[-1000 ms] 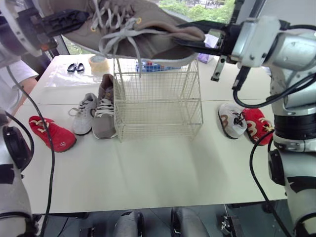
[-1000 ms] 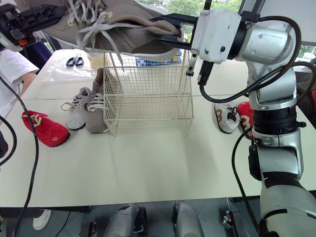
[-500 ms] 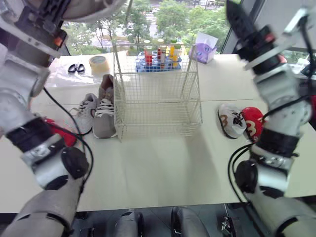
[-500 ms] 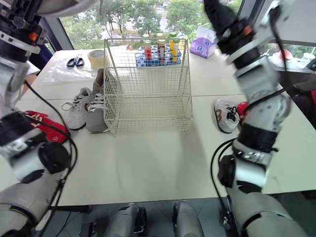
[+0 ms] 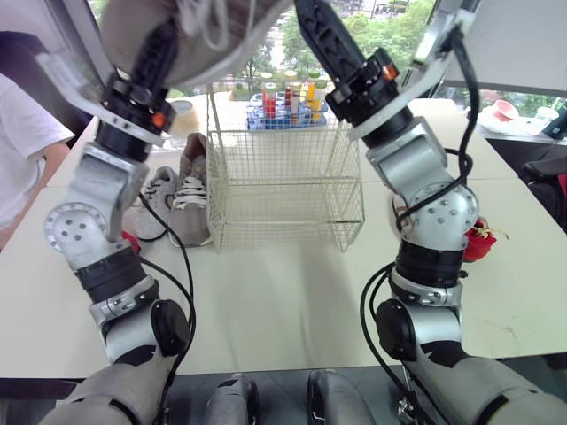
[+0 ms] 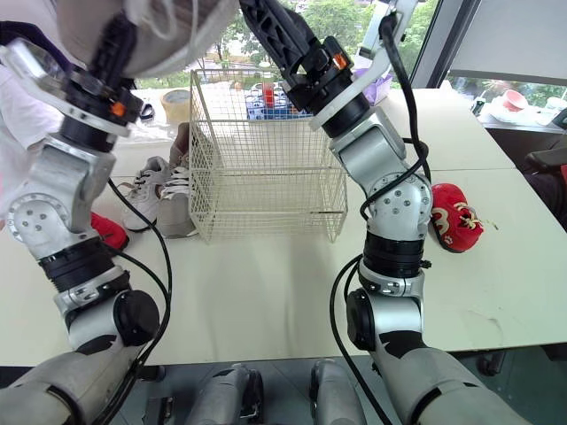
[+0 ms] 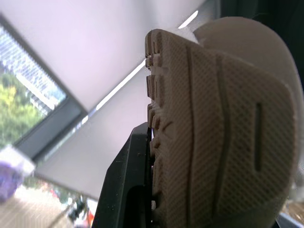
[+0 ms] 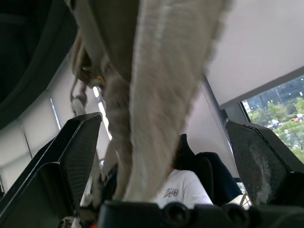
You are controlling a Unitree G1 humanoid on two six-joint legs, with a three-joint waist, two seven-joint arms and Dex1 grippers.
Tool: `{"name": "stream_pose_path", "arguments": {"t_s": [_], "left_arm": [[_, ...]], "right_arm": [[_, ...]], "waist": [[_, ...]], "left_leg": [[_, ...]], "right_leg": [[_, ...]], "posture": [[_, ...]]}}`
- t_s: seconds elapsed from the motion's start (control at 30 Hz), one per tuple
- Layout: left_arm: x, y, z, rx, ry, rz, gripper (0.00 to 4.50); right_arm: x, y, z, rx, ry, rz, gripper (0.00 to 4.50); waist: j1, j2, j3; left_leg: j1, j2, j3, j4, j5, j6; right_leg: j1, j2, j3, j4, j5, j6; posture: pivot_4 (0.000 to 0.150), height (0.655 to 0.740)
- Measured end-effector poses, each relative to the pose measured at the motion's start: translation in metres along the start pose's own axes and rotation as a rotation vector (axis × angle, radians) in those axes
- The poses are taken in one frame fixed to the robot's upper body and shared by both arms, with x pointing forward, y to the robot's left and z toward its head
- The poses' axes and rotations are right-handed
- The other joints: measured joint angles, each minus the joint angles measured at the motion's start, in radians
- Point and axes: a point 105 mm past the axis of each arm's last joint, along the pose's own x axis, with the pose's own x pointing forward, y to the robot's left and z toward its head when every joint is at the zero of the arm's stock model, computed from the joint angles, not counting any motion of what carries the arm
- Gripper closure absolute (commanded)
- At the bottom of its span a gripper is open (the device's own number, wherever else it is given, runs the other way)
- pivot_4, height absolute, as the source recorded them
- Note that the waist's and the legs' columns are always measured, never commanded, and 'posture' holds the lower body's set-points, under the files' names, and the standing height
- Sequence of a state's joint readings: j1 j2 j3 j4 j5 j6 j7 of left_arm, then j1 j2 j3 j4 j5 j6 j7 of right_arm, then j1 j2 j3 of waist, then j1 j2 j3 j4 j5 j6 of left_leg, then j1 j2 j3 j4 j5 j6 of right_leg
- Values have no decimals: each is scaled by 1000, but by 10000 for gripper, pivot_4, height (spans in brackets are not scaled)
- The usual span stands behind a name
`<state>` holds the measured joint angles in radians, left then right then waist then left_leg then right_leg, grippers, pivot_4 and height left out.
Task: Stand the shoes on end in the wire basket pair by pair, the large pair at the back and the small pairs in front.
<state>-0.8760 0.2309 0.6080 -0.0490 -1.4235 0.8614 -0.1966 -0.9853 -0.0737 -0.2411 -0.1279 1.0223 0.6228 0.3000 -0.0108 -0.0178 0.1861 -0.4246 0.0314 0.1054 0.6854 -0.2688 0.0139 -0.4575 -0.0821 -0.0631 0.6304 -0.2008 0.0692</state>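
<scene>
The large shoe (image 7: pixel 213 118) has a matt, finely dimpled pale rubber sole and a soft, napped tan upper. The wire basket (image 5: pixel 283 190) is thin cream-coated metal. Left of the basket the grey shoes (image 5: pixel 186 199) look like mesh cloth; right of it the red shoe (image 6: pixel 456 217) is fuzzy. The table (image 5: pixel 283 301) is smooth matt white.

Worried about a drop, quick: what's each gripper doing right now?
Left gripper: shut on the tan shoe, a finger against its sole.
Right gripper: open, fingers spread either side of the shoe.
</scene>
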Motion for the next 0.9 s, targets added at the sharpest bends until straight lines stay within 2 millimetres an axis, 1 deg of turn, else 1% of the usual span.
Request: {"name": "stream_pose_path", "arguments": {"t_s": [0.1,0.23,0.3,0.33,0.4,0.43,0.47,0.5,0.53,0.6,0.63,0.67,0.7,0.73,0.77,0.8,0.9], "left_arm": [[2,1,-9,-6,34,2,38676],[2,0,-13,-3,39,-2,38676],[1,1,-17,-9,47,1,38676],[1,2,-17,-14,44,2,38676],[0,2,-17,-19,41,-3,38676],[0,1,-17,-18,41,-6,38676],[1,0,-17,-12,44,-10,38676],[1,-1,-16,-4,45,-11,38676],[1,-1,-16,2,46,-12,38676],[1,-2,-16,20,47,-13,28309],[1,-2,-16,30,50,-7,25262],[1,0,-16,46,54,3,20025],[0,1,-16,58,61,12,15876],[-1,2,-17,67,72,21,9886],[-2,3,-19,71,81,28,5718],[-4,4,-20,71,87,32,146],[-7,2,-22,95,115,49,146]], "right_arm": [[4,1,3,-4,-15,14,405],[7,5,8,-14,-27,29,405],[7,4,8,-12,-29,28,5530],[7,3,7,-9,-28,25,9257],[7,1,7,-4,-31,18,19313],[7,1,8,-4,-33,19,23551],[7,1,8,-3,-36,19,26832],[7,2,8,-2,-37,21,28389],[7,2,8,-2,-38,22,28865],[7,2,8,-2,-38,28,28872],[7,2,8,-3,-36,29,28872],[7,1,7,-7,-30,26,28872],[6,0,7,-7,-24,23,28872],[6,-1,6,-4,-19,25,28872],[6,-1,5,-5,-15,28,28872],[7,-2,5,-7,-11,31,28872],[12,-3,11,-24,-1,44,28872]], "waist": [[-2,0,0],[-4,0,0],[-4,0,0],[-4,0,0],[-3,0,0],[-3,0,0],[-2,0,0],[-2,0,0],[-2,0,0],[-2,0,0],[-2,0,0],[-2,0,0],[-3,0,0],[-3,0,0],[-3,0,0],[-3,0,0],[-3,0,0]], "left_leg": [[0,0,0,0,0,0],[0,0,0,0,0,0],[0,0,0,0,0,0],[0,0,0,0,0,0],[0,0,0,0,0,0],[0,0,0,0,0,0],[0,0,0,0,0,0],[0,0,0,0,0,0],[0,0,0,0,0,0],[0,0,0,0,0,0],[0,0,0,0,0,0],[0,0,0,0,0,0],[0,0,0,0,0,0],[0,0,0,0,0,0],[0,0,0,0,0,0],[0,1,0,0,0,0],[0,1,0,0,0,0]], "right_leg": [[0,0,0,0,0,0],[-1,1,0,0,0,0],[-1,1,0,0,0,0],[-1,1,0,0,0,0],[-1,1,0,0,0,0],[-1,1,0,0,0,0],[-1,1,0,0,0,0],[-1,1,0,0,0,0],[0,1,0,-1,0,0],[-1,1,0,-1,0,0],[-1,1,0,-1,0,0],[-1,1,0,-1,0,0],[-1,1,0,-1,0,0],[-1,1,0,-1,0,0],[-1,1,0,-1,0,0],[-1,1,0,-1,0,0],[-1,1,0,-1,0,0]], "posture": [[1500,7400],[1500,7400],[1500,7400],[1500,7400],[1500,7400],[1500,7400],[1500,7400],[1500,7400],[1500,7400],[1500,7400],[1500,7400],[1500,7400],[1500,7400],[1500,7400],[1500,7400],[1500,7400],[1500,7400]]}}
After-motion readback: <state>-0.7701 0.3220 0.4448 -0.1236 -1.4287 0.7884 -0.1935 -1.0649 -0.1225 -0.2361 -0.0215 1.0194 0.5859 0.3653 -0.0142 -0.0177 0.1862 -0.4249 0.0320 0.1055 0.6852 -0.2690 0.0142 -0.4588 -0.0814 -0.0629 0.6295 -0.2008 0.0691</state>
